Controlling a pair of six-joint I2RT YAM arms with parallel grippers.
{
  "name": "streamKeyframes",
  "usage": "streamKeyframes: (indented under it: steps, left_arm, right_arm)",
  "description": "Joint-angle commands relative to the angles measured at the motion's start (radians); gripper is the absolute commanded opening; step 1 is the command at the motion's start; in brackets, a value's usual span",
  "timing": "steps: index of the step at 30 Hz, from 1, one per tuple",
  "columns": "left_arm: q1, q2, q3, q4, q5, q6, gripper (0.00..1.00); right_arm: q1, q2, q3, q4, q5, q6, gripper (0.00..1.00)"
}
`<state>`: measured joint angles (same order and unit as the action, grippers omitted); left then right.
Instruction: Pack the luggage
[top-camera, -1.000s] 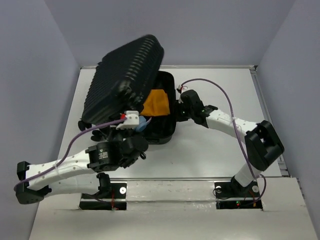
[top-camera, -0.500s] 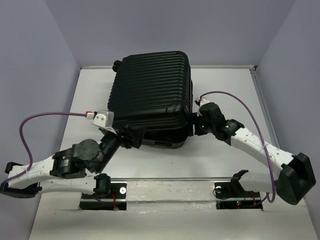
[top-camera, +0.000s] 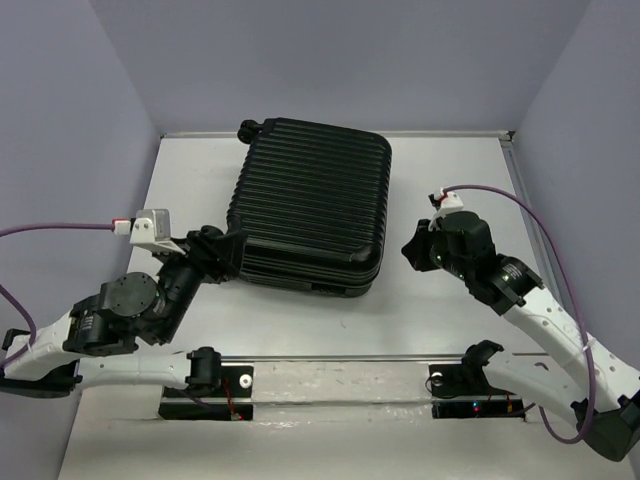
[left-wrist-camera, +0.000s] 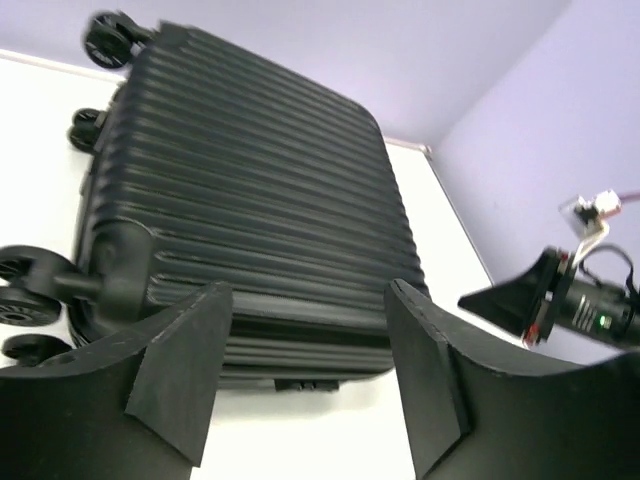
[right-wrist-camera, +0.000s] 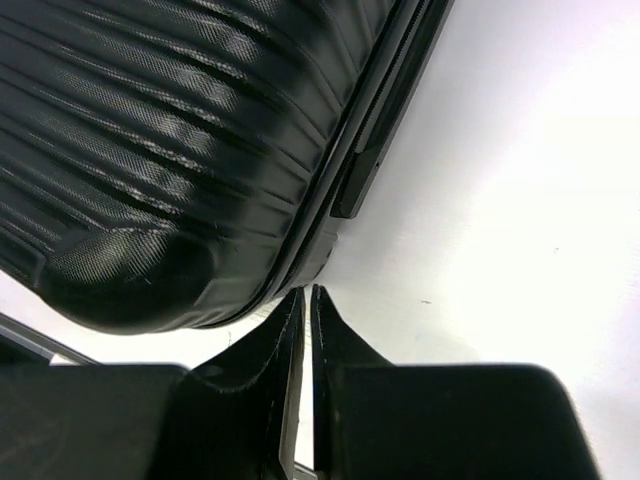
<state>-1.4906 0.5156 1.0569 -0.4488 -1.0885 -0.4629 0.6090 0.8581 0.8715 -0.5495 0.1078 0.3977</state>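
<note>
One shut luggage (top-camera: 310, 205), right fingers (right-wrist-camera: 262, 350) clear of its edge

Lavender walls (top-camera: 400, 60), white table (top-camera: 440, 160)

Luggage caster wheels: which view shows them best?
Left wrist: several caster wheels show clearly at one end of the luggage. Top external catches only a small cluster at the far corner. Right wrist shows only ribbed shell and seam, no wheels.
</note>
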Motion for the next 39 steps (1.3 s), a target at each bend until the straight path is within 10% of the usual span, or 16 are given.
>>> streamKeyframes:
  steps: [1, 6, 11, 21, 30, 39]
  left_arm:
    - [0.000, 0.081, 0.112, 0.038, -0.175, 0.016, 0.69]
    - [0.026, 0.181, 0.167, 0.163, -0.203, 0.191, 0.63]
    - [0.599, 0.433, 0.222, 0.131, 0.388, 0.221, 0.44]
    - [1.441, 0.724, 0.195, 0.261, 0.999, 0.132, 0.18]
    - [1.468, 0.914, 0.065, 0.286, 1.139, 0.113, 0.06]
    - [1.326, 0.773, -0.167, 0.203, 1.084, 0.188, 0.06]
  right_arm:
    - [-0.005, 0.060, 0.072, -0.017, -0.016, -0.008, 0.13]
    - [-0.005, 0.107, 0.086, 0.045, 0.033, -0.013, 0.17]
    - [-0.023, 0.216, 0.110, 0.083, 0.062, -0.014, 0.12]
    - [-0.169, 0.350, 0.106, 0.166, -0.033, -0.063, 0.07]
    - [-0.187, 0.587, 0.288, 0.217, -0.050, -0.092, 0.07]
    - [-0.196, 0.887, 0.521, 0.275, -0.295, -0.115, 0.10]
